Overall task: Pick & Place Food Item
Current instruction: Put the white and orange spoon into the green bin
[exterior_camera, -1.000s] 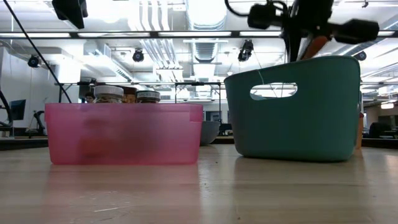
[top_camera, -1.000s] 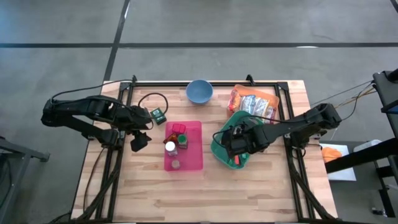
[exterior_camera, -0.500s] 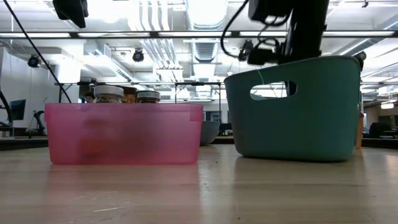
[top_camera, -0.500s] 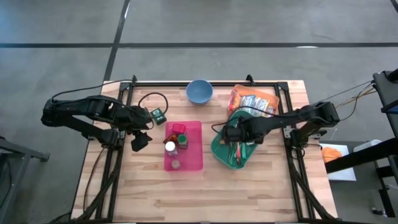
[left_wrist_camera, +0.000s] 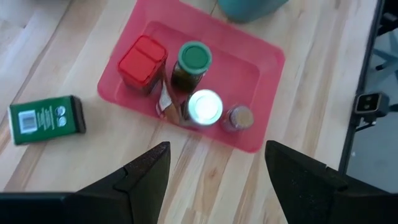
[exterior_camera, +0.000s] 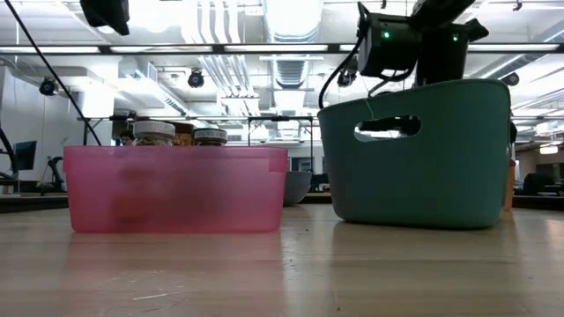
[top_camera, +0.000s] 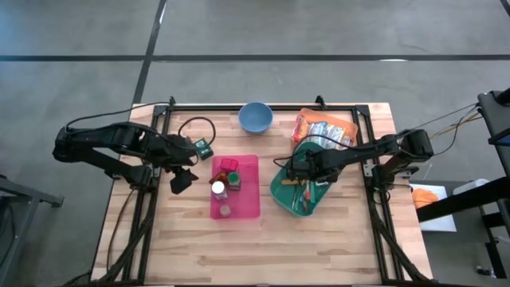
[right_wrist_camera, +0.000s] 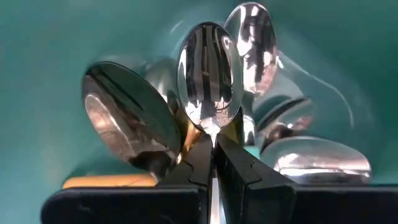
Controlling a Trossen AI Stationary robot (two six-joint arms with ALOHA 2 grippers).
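An overhead view shows a wooden table [top_camera: 199,239] with a black frame, a dark robot arm reaching in from each side. Near the top centre sits a blue bowl [top_camera: 255,117]; to its right lies an orange bin of packaged food [top_camera: 323,130], touching the upper edge of a teal bin [top_camera: 280,191]. Left of centre a small green box [top_camera: 204,147] lies on the wood, just beside a pink tray [top_camera: 247,209]. The tray holds a red-lidded container [left_wrist_camera: 142,62], a green-lidded jar [left_wrist_camera: 193,62], a white-lidded jar [left_wrist_camera: 205,106] and a small brown-topped jar [left_wrist_camera: 239,117], strung along its left side. The left gripper [top_camera: 180,180] hovers left of the tray, fingers spread and holding nothing. The right gripper [top_camera: 296,169] reaches down into the teal bin, whose wall hides it from table level; its fingers [right_wrist_camera: 196,163] are pinched on the neck of a metal spoon [right_wrist_camera: 209,78], with more spoons [right_wrist_camera: 127,115] piled behind it.
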